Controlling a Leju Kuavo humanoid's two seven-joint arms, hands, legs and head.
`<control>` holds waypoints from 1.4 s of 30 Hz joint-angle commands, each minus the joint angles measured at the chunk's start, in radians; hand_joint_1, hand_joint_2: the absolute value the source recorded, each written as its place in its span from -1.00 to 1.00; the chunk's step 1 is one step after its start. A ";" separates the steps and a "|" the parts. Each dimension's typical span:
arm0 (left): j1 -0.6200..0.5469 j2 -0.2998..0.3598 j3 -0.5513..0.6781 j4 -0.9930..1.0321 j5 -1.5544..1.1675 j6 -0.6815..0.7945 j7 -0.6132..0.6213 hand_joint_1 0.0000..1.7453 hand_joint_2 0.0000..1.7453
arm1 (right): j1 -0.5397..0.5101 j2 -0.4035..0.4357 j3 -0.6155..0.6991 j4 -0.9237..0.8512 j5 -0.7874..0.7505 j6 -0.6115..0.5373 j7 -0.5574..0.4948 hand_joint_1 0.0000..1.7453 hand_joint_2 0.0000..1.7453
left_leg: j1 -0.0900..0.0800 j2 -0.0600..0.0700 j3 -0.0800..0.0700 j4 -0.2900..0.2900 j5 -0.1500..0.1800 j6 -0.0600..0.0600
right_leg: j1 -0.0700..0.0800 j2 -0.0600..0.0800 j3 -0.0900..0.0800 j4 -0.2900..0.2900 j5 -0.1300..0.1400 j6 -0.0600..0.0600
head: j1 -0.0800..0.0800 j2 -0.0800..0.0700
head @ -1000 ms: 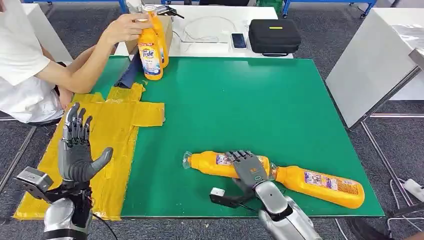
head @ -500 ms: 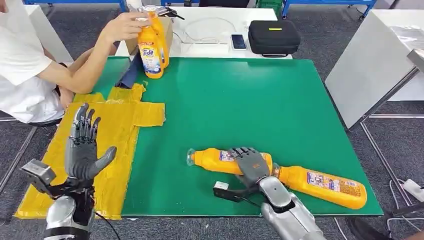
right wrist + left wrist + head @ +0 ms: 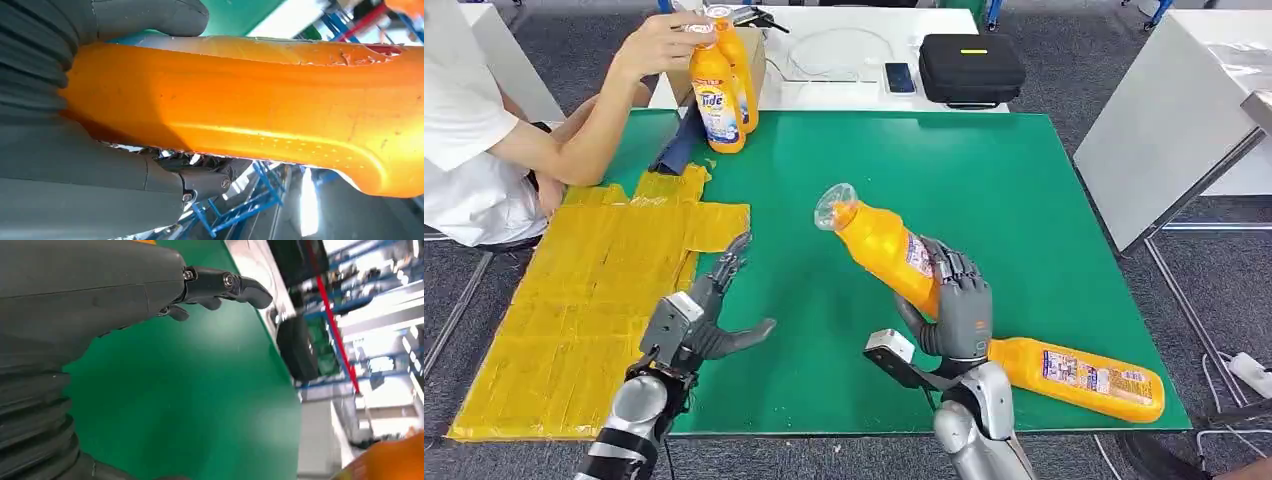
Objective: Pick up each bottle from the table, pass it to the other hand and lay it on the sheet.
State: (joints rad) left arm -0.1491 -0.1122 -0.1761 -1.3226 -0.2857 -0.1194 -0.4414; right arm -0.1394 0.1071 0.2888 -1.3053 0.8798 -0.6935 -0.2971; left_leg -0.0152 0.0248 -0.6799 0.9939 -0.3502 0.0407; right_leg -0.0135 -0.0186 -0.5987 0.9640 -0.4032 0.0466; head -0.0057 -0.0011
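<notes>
The robot's right hand (image 3: 956, 310) has its fingers wrapped around an orange plastic detergent bottle (image 3: 886, 250), holding it clear of the green-topped bench (image 3: 984, 190) and tilted, its clear cap end pointing up and away toward the far left; the right wrist view shows the thumb and fingers clamped on either side of the orange body (image 3: 240, 110). A second orange bottle with a printed label (image 3: 1079, 377) lies on its side on the green surface near the front right edge, just beside the right wrist. The left hand (image 3: 709, 318) hovers over the green surface near the front, holding nothing, fingers spread and reaching toward the raised bottle but apart from it. To its left the yellow taped sheet (image 3: 584, 300) covers the bench's left part. At the far left corner a person's hand (image 3: 649, 45) grips the top of an upright orange Tide bottle (image 3: 707, 100), with another upright bottle close behind it.
</notes>
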 commanded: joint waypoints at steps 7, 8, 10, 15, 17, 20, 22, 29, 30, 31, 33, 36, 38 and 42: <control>-0.056 0.044 -0.153 0.111 0.000 0.008 0.008 -1.00 1.00 | 0.013 0.058 -0.097 -0.023 -0.054 0.012 -0.020 1.00 1.00 | 0.002 -0.003 0.008 0.002 -0.005 -0.005 | 0.001 0.001 0.008 0.002 -0.005 -0.004 | 0.000 0.000; -0.056 0.044 -0.153 0.111 0.000 0.008 0.008 -1.00 1.00 | 0.013 0.058 -0.097 -0.023 -0.054 0.012 -0.020 1.00 1.00 | 0.001 -0.003 0.005 0.001 -0.002 -0.003 | 0.001 0.000 0.000 0.000 -0.003 -0.004 | 0.000 0.000; -0.056 0.044 -0.153 0.111 0.000 0.008 0.008 -1.00 1.00 | 0.013 0.058 -0.097 -0.023 -0.054 0.012 -0.020 1.00 1.00 | 0.002 -0.003 0.007 0.001 -0.004 -0.004 | 0.001 0.001 0.001 0.001 -0.005 -0.004 | 0.000 0.000; -0.056 0.044 -0.153 0.111 0.000 0.008 0.008 -1.00 1.00 | 0.013 0.058 -0.097 -0.023 -0.054 0.012 -0.020 1.00 1.00 | 0.001 -0.002 0.003 0.000 -0.001 -0.002 | 0.001 0.000 -0.006 0.000 -0.003 -0.003 | 0.000 0.000; -0.056 0.044 -0.153 0.111 0.000 0.008 0.008 -1.00 1.00 | 0.013 0.058 -0.097 -0.023 -0.054 0.012 -0.020 1.00 1.00 | 0.002 -0.003 0.005 0.000 -0.003 -0.004 | 0.001 0.000 -0.004 0.000 -0.004 -0.004 | 0.000 0.000; -0.056 0.044 -0.153 0.111 0.000 0.008 0.008 -1.00 1.00 | 0.013 0.058 -0.097 -0.023 -0.054 0.012 -0.020 1.00 1.00 | 0.002 -0.003 0.006 0.001 -0.003 -0.004 | 0.001 0.001 -0.003 0.001 -0.005 -0.004 | 0.000 0.000; -0.056 0.044 -0.153 0.111 0.000 0.008 0.008 -1.00 1.00 | 0.013 0.058 -0.097 -0.023 -0.054 0.012 -0.020 1.00 1.00 | 0.001 -0.002 0.003 0.000 -0.002 -0.003 | 0.001 0.000 -0.006 0.000 -0.003 -0.003 | 0.000 0.000; -0.074 0.039 -0.154 0.108 0.062 -0.031 0.015 -1.00 1.00 | -0.022 0.083 -0.053 0.118 -0.168 0.155 -0.077 1.00 1.00 | 0.002 -0.002 0.006 0.000 -0.003 -0.004 | 0.001 0.002 -0.003 0.000 -0.004 -0.004 | 0.000 0.000; -0.077 0.040 -0.152 0.107 0.075 -0.039 0.016 -1.00 1.00 | -0.029 0.086 -0.042 0.147 -0.168 0.165 -0.084 1.00 1.00 | 0.002 -0.001 0.004 0.000 -0.002 -0.003 | 0.002 0.002 -0.005 -0.001 -0.003 -0.003 | 0.000 0.000; -0.079 0.040 -0.146 0.108 0.100 -0.054 0.020 -1.00 1.00 | -0.035 0.090 -0.026 0.181 -0.156 0.168 -0.088 1.00 1.00 | 0.002 -0.001 0.003 -0.001 -0.002 -0.002 | 0.001 0.002 -0.006 -0.001 -0.002 -0.003 | 0.000 0.000; -0.079 0.038 -0.131 0.110 0.179 -0.113 0.022 -1.00 1.00 | -0.053 0.109 0.009 0.266 -0.121 0.148 -0.079 1.00 1.00 | 0.002 0.000 0.004 -0.001 -0.002 -0.003 | 0.002 0.002 -0.005 -0.001 -0.002 -0.003 | 0.000 0.000; -0.084 0.027 -0.120 0.118 0.238 -0.145 0.031 -1.00 1.00 | -0.068 0.133 0.067 0.353 -0.117 0.200 -0.103 1.00 1.00 | 0.002 0.001 0.004 -0.001 -0.002 -0.003 | 0.002 0.004 0.000 -0.002 -0.002 -0.003 | 0.000 0.000; -0.103 0.024 -0.117 0.131 0.257 -0.150 0.039 -1.00 1.00 | -0.070 0.166 0.100 0.402 -0.097 0.177 -0.099 1.00 1.00 | 0.002 0.001 0.006 0.000 -0.004 -0.004 | 0.002 0.004 0.006 0.000 -0.004 -0.004 | 0.000 0.000; -0.116 0.026 -0.117 0.150 0.282 -0.154 0.047 -1.00 1.00 | -0.095 0.170 0.127 0.464 -0.120 0.162 -0.107 1.00 1.00 | 0.003 0.000 0.005 0.000 -0.002 -0.003 | 0.002 0.003 0.004 0.000 -0.003 -0.003 | 0.000 0.000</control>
State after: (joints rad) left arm -0.2010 -0.1003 -0.2983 -1.2673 -0.0333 -0.2625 -0.4085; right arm -0.1509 0.2434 0.3133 -1.0932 0.7778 -0.5203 -0.3929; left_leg -0.0143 0.0246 -0.6808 0.9936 -0.3499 0.0405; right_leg -0.0121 -0.0186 -0.5992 0.9643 -0.4049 0.0450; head -0.0057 -0.0011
